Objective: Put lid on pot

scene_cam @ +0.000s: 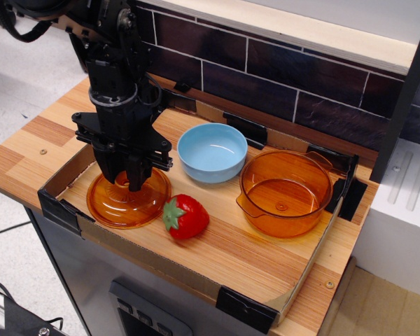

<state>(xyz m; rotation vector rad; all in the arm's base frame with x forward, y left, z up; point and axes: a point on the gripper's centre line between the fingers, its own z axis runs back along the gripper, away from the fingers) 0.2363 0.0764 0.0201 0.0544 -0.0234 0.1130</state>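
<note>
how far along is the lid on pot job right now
Early stage. Done: the gripper has reached the round translucent orange plastic lid and its fingers look closed on the centre knob. In hand: gripping the lid, which sits on the wooden board beside the red strawberry. Left: lift it, carry it past the light blue bowl, and set it on the open orange plastic pot.

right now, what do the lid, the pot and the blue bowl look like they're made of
Lid: likely translucent orange plastic, glossy; the wood shows through it.
Pot: the same see-through orange material, probably plastic, with bright highlights on its rim.
Blue bowl: opaque light blue with a smooth sheen; plastic or glazed ceramic, the look leaves it open.
</note>
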